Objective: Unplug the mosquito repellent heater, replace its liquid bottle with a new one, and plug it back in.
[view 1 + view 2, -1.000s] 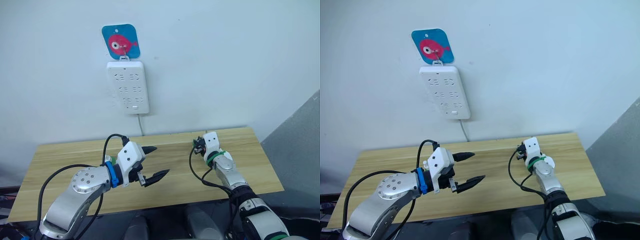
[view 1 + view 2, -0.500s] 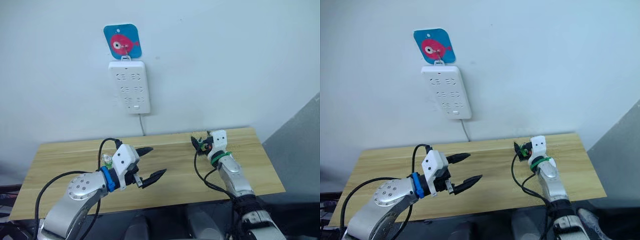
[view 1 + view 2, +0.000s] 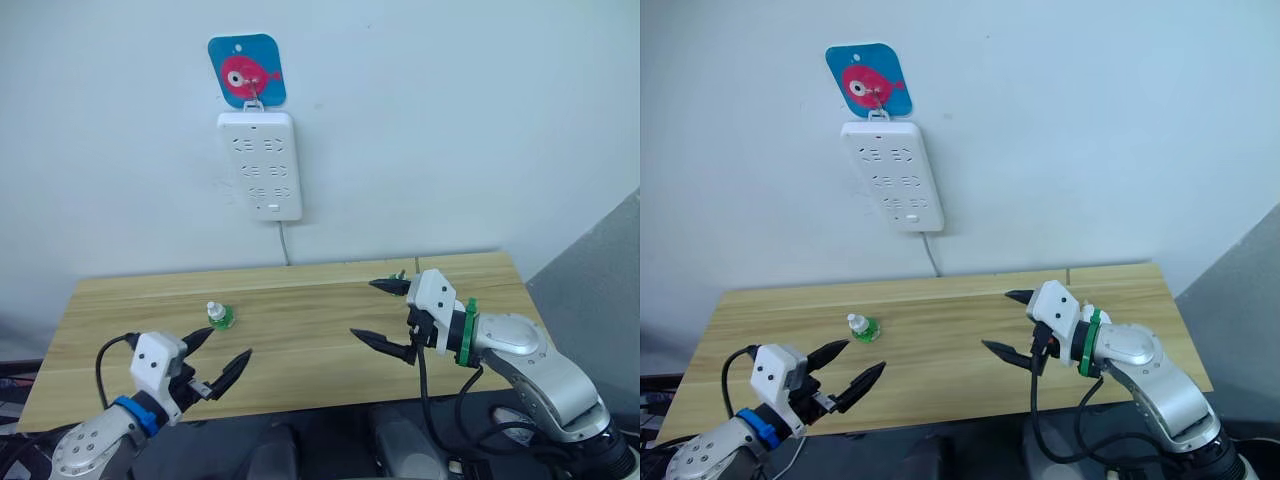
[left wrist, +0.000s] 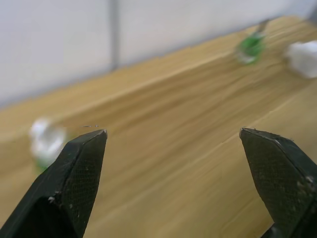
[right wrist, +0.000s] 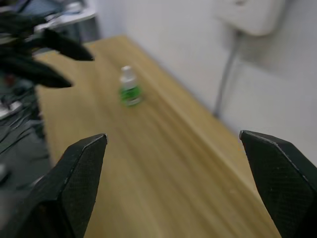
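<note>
Heater is the hard part: one small white shape lies on the table, just behind the right gripper and mostly hidden by it, so I cannot tell its long axis or where its prongs point. In the left wrist view it is a blurred white block. One small bottle, white cap over green base, stands upright on the table's left half, beyond the left gripper. Both grippers have their two fingers spread wide and hold nothing. On the wall hangs one white power strip, long axis vertical, sockets unoccupied, under one blue fish sticker, with one cable dropping behind the table.
</note>
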Controlling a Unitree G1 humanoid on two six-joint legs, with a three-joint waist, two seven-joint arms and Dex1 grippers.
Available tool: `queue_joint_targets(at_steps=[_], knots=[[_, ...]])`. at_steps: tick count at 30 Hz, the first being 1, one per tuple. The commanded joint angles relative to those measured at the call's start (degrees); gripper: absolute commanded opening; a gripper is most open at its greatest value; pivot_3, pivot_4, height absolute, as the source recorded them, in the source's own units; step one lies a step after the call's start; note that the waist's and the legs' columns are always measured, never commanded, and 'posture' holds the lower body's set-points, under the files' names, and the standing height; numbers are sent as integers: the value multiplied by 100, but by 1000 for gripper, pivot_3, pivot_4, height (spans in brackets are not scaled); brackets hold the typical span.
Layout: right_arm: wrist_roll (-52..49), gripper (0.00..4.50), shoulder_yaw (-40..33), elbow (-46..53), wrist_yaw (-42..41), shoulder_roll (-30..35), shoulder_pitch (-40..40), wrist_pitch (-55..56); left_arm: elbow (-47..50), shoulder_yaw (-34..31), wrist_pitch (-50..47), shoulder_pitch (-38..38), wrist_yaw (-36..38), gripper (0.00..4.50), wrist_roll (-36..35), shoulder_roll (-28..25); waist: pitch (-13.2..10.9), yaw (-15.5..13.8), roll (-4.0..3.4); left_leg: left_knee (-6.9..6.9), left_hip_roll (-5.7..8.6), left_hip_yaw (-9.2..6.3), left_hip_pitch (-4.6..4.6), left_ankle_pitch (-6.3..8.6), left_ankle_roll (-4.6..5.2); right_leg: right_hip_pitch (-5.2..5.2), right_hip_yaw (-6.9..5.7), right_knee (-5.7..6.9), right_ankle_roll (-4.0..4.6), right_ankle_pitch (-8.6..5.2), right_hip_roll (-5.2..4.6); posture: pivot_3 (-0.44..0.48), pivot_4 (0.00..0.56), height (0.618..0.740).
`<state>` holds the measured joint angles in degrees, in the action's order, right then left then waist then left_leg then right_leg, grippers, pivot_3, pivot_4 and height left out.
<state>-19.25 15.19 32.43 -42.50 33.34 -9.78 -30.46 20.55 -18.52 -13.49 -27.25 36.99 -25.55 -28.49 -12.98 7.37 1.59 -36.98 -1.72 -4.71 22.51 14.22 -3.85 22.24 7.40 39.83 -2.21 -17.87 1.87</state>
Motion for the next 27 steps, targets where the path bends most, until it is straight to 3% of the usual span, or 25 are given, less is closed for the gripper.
queue_joint_targets(at_steps=[1, 7, 17, 27], knots=[[-134, 4473, 63, 310, -15, -25, -212, -293, -388, -234, -14, 126, -198, 4500, 132, -21, -68, -55, 8, 1, -1, -1, 2, 0, 0, 2, -1, -1, -6, 3, 0, -64, 271, 740], [-294, 4473, 195, 678, -55, -52, -371, -791, -1510, 126, 128, 891, 5, 4500, 559, -258, -269, -258, -1, 4, 1, -10, 41, 3, -5, 33, -15, -7, -36, 20, -2, -53, 313, 740], [-445, 4473, 156, 1166, 7, 171, -261, -1207, -3117, 551, 728, 2167, 342, 4500, 1151, -522, -461, -278, 1, 12, -1, -21, 51, 12, -21, 40, -36, -10, -19, 31, -50, -96, 346, 740], [-827, 4473, 53, 1717, 393, 133, -200, -1808, -4512, 974, 1211, 3367, 292, 4500, 1520, -286, -578, -251, 5, 11, 0, -20, 54, 11, -24, 40, -39, -16, -46, 20, -62, -142, 376, 740]])
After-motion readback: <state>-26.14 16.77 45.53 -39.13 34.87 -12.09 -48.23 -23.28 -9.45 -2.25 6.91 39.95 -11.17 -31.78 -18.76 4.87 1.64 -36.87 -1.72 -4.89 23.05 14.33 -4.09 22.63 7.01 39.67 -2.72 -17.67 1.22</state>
